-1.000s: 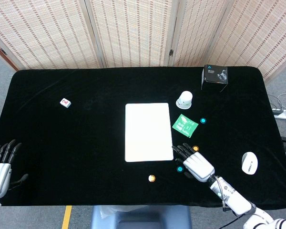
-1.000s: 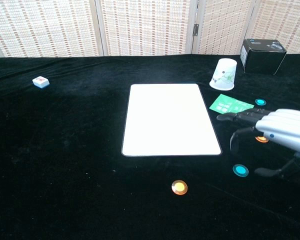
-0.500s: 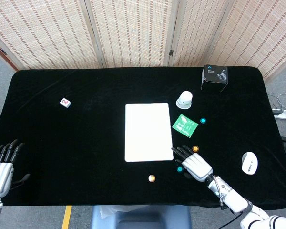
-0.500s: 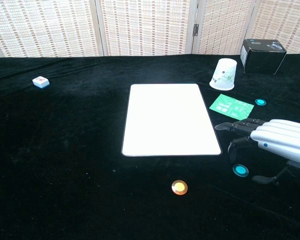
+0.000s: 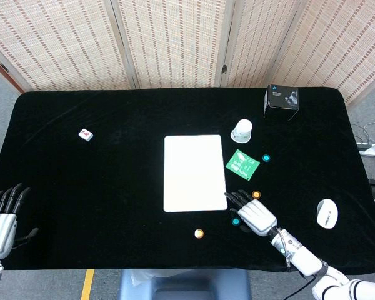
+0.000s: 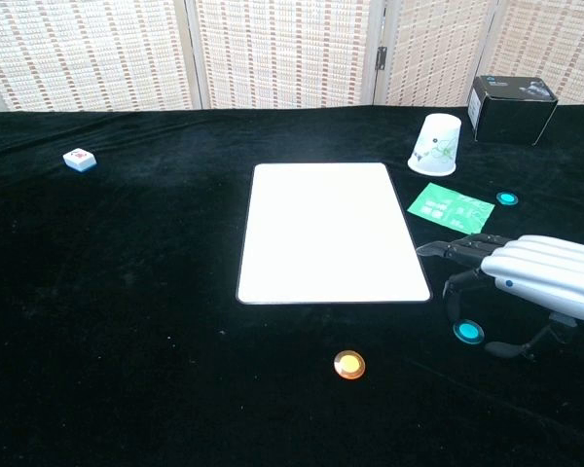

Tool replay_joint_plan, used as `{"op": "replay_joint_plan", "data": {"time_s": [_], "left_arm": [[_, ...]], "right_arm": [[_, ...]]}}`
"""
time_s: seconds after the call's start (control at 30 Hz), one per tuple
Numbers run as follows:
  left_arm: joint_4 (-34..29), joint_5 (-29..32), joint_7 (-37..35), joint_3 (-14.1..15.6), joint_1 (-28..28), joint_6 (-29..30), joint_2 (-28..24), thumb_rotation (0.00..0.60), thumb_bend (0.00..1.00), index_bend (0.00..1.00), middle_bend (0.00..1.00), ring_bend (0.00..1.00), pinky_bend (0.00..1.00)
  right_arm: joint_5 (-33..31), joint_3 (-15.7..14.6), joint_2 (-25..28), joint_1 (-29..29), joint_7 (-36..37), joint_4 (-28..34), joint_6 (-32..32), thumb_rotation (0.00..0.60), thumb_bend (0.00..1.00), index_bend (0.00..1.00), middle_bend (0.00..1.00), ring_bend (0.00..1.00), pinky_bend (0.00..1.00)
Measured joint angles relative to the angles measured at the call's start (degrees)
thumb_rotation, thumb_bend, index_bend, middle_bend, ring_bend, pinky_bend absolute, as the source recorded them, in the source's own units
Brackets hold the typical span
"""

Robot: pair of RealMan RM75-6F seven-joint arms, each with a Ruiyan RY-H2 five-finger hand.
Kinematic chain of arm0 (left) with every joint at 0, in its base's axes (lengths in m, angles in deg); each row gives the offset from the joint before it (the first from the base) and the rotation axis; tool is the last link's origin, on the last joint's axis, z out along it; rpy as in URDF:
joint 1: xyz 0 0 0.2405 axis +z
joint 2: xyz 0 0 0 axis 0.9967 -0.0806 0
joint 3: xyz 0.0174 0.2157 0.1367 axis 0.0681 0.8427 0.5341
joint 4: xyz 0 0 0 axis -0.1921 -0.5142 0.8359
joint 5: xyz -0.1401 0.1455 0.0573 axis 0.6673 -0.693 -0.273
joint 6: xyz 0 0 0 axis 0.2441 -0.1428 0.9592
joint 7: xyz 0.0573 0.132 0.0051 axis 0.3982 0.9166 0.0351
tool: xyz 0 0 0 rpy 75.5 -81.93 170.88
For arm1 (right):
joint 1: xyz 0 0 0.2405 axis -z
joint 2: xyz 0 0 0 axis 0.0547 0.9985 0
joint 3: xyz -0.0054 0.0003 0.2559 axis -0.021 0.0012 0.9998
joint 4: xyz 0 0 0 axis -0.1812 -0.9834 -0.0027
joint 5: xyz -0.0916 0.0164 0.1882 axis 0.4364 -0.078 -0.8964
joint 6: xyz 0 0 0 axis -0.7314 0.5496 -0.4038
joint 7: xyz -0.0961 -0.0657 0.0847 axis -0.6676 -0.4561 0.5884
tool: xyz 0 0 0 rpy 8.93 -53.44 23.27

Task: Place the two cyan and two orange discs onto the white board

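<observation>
The white board [image 5: 195,172] [image 6: 327,231] lies bare at the table's middle. One orange disc [image 5: 199,233] [image 6: 348,365] sits in front of it. Another orange disc [image 5: 256,194] lies right of the board; the chest view hides it behind my right hand. A cyan disc [image 5: 235,220] [image 6: 467,332] lies just under my right hand [image 5: 255,214] [image 6: 535,275], whose fingers are spread and down at the table on either side of it, holding nothing. The second cyan disc [image 5: 266,157] [image 6: 507,198] lies further back, beside a green card [image 5: 242,164] [image 6: 451,206]. My left hand [image 5: 1,218] rests open at the table's near left corner.
A white paper cup [image 5: 242,130] [image 6: 436,144] stands upside down behind the green card. A black box [image 5: 281,100] [image 6: 511,109] is at the back right. A small white tile [image 5: 85,134] [image 6: 79,160] lies at the left, a white mouse [image 5: 327,213] at the right edge.
My right hand has sunk lower, now covering the nearer cyan disc's spot more closely. The discs and left hand have not moved.
</observation>
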Motion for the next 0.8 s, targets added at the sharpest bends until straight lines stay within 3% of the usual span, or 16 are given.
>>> {"op": "replay_joint_plan", "data": {"time_s": [0.57,0.8], "left_arm": [[1.2,0.1,-0.8,0.1,0.2,0.0,0.5,0.600,0.22,0.05,0.03,0.01,0.00],[1.3,-0.2,-1.1,0.1,0.3,0.2,0.4,0.600,0.22,0.05,0.03,0.01,0.00]], "right_arm": [[-1.5,-0.2,-0.2,-0.7,-0.3,0.4,0.0,0.600,0.36,0.51,0.08,0.00,0.00],[-1.8,1.5,1.2,-2.1,1.3,2.5,0.5,0.600,0.36,0.52,0.09,0.00,0.00]]}}
